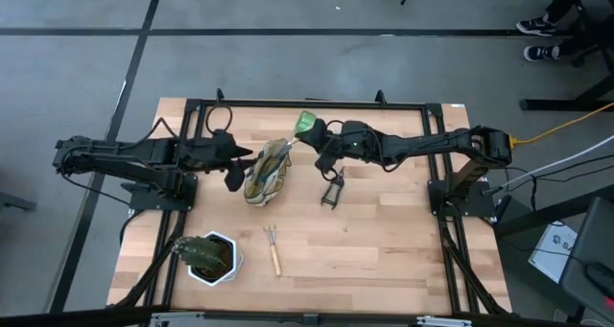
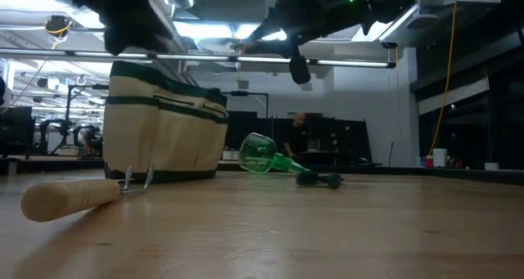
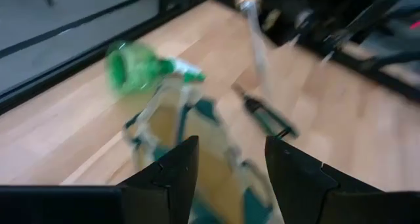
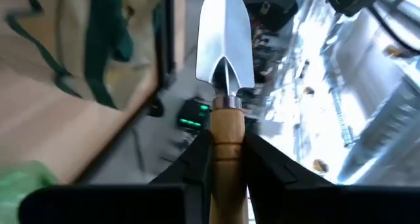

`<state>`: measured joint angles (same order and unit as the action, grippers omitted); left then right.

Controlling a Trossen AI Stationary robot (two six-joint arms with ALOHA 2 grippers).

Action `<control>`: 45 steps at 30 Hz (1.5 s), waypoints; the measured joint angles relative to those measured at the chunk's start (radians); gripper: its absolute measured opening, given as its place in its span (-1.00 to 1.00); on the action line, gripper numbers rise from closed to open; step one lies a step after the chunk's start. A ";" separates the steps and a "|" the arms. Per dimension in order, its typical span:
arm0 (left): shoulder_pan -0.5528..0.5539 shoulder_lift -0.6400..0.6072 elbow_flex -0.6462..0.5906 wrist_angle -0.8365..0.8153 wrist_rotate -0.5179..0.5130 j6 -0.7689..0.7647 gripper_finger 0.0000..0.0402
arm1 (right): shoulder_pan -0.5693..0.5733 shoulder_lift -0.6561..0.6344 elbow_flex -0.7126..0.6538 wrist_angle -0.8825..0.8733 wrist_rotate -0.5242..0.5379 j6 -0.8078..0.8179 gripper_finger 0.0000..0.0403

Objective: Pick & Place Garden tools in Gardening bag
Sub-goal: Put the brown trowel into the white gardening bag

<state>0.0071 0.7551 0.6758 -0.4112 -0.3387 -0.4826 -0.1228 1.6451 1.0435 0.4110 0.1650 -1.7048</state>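
1. Trowel (image 4: 226, 66) sits pinched by its wooden handle in the right gripper (image 4: 226, 152), metal blade pointing away from the wrist, held up off the table just right of the bag.
2. Gardening bag (image 1: 267, 171) rests on the wooden table (image 1: 384, 231) between the two arms, cream with green trim.
3. Left gripper (image 3: 226, 161) hovers at the bag's left side, fingers spread and holding nothing.
4. Green spray bottle (image 1: 307, 126) lies on its side just beyond the bag's far end.
5. Pruning shears (image 1: 333, 191) lie flat on the table, right of the bag.
6. Little rake (image 1: 273, 249) lies nearer the front edge, apart from the bag, with the white pot (image 1: 211, 258) to its left.
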 joint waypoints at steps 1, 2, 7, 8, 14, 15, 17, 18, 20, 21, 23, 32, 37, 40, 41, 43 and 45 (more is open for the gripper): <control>0.000 0.000 0.000 0.027 0.011 0.013 -0.15 | 0.000 0.000 0.000 0.013 0.000 -0.030 -0.68; 0.000 0.000 0.000 0.057 0.026 0.032 -0.15 | 0.000 0.000 0.000 0.026 0.000 -0.057 -0.68; 0.000 0.038 0.000 0.230 0.074 0.143 -0.15 | 0.001 0.000 0.040 0.003 0.000 -0.091 -0.68; 0.000 0.054 0.000 0.266 0.085 0.170 -0.15 | 0.001 0.000 0.051 -0.008 0.000 -0.084 -0.68; 0.000 0.158 0.000 0.361 0.025 0.286 -0.15 | 0.001 0.000 0.075 -0.012 0.023 -0.031 -0.68; 0.000 0.168 0.000 0.376 -0.007 0.298 -0.15 | 0.001 0.000 0.075 -0.012 0.038 -0.031 -0.68; 0.000 0.187 0.000 0.406 -0.062 0.327 -0.15 | 0.001 0.000 0.077 -0.016 0.057 -0.028 -0.68; 0.000 0.190 0.000 0.411 -0.083 0.340 -0.15 | 0.001 0.000 0.077 -0.020 0.061 -0.018 -0.68; 0.000 0.192 0.005 0.407 -0.110 0.361 -0.15 | 0.001 0.000 0.077 -0.023 0.065 0.010 -0.68; 0.000 0.192 0.009 0.406 -0.112 0.362 -0.15 | 0.001 0.000 0.077 -0.022 0.071 0.023 -0.68; -0.001 0.182 0.018 0.408 -0.112 0.362 -0.15 | 0.002 0.000 0.077 -0.026 0.086 0.030 -0.68; -0.061 0.125 0.026 0.331 -0.206 0.232 -0.15 | 0.002 0.000 0.077 -0.026 0.090 0.115 -0.68; -0.064 0.126 0.025 0.269 -0.288 0.114 -0.15 | 0.011 0.000 0.077 -0.026 0.077 0.125 -0.68; -0.064 0.126 0.025 0.273 -0.297 0.100 -0.15 | 0.018 0.000 0.077 -0.026 0.032 0.146 -0.68; -0.065 0.126 0.025 0.279 -0.295 0.099 -0.15 | 0.020 0.000 0.077 -0.026 0.021 0.151 -0.68; -0.065 0.126 0.025 0.280 -0.286 0.089 -0.15 | 0.027 0.000 0.077 -0.025 0.018 0.153 -0.68; -0.064 0.127 0.025 0.281 -0.256 0.077 -0.15 | 0.033 0.000 0.076 -0.023 0.014 0.156 -0.68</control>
<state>-0.0574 0.8825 0.7010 -0.1303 -0.5945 -0.4060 -0.0902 1.6451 1.1194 0.3882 0.1794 -1.5488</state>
